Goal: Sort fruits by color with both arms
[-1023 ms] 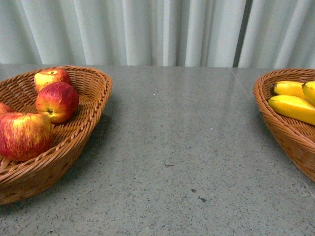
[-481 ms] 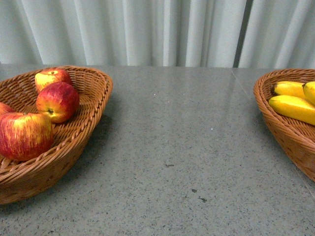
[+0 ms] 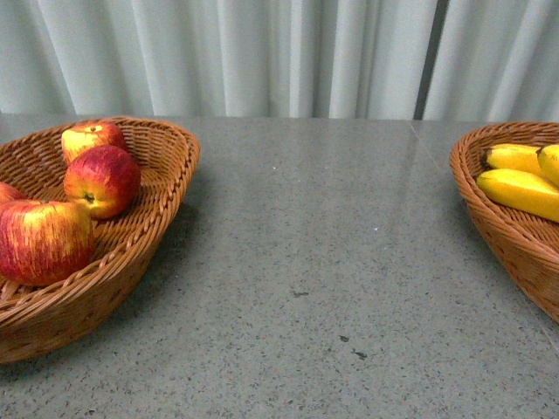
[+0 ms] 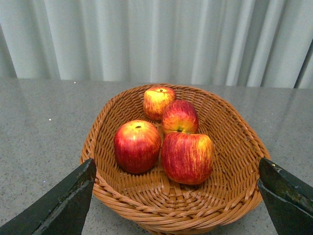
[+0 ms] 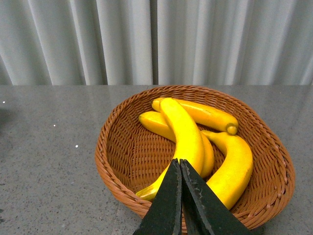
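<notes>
apples (image 4: pixel 166 137) in basket (image 4: pixel 234 147), no writing

You have red apples (image 4: pixel 188 156) streaked with yellow, the rearmost apple (image 4: pixel 158 102) mostly yellow-orange, in a brown woven wicker basket (image 4: pixel 230 147). Your bananas (image 5: pixel 185 134) are bright yellow with dark tips, in a matching brown wicker basket (image 5: pixel 122 147). The table (image 3: pixel 323 262) is speckled grey with a few dark flecks. Behind it hangs a pale grey-white pleated curtain (image 3: pixel 262 52). Both grippers' fingers (image 4: pixel 63 205) (image 5: pixel 181 205) are black.
</notes>
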